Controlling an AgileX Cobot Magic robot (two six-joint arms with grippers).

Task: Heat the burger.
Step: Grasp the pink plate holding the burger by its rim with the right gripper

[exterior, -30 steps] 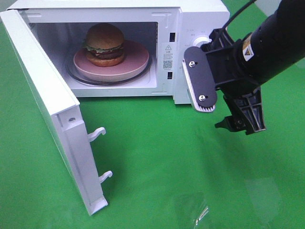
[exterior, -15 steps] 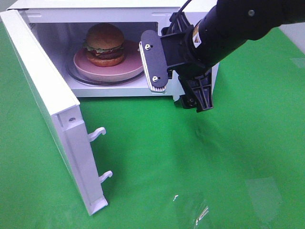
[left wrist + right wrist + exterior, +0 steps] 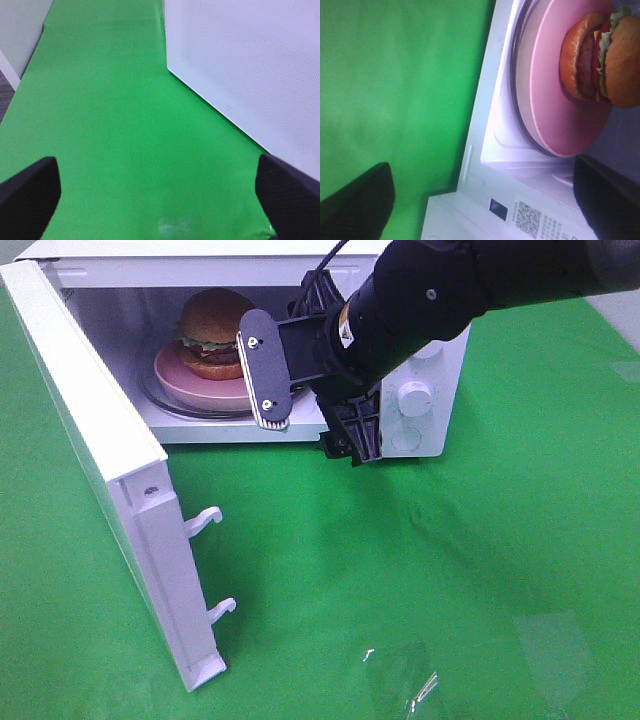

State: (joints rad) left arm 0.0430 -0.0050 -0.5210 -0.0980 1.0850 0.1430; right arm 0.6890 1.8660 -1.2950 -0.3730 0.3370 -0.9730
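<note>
Burger (image 3: 213, 320): one, on one pink plate (image 3: 200, 389).

This looks like a robot test lab. A plain green cloth covers the counter (image 3: 450, 590), bearing 1 white microwave (image 3: 432, 432), with a black robot arm (image 3: 440, 290) over it.

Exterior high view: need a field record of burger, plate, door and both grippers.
burger: on pink plate, inside microwave
door: swung wide open
right gripper: jaws open, empty, in front of the cavity opening
left gripper: jaws open, empty, above green cloth
knob: visible on the control panel, untouched
task state: burger loaded, door not yet shut
</note>
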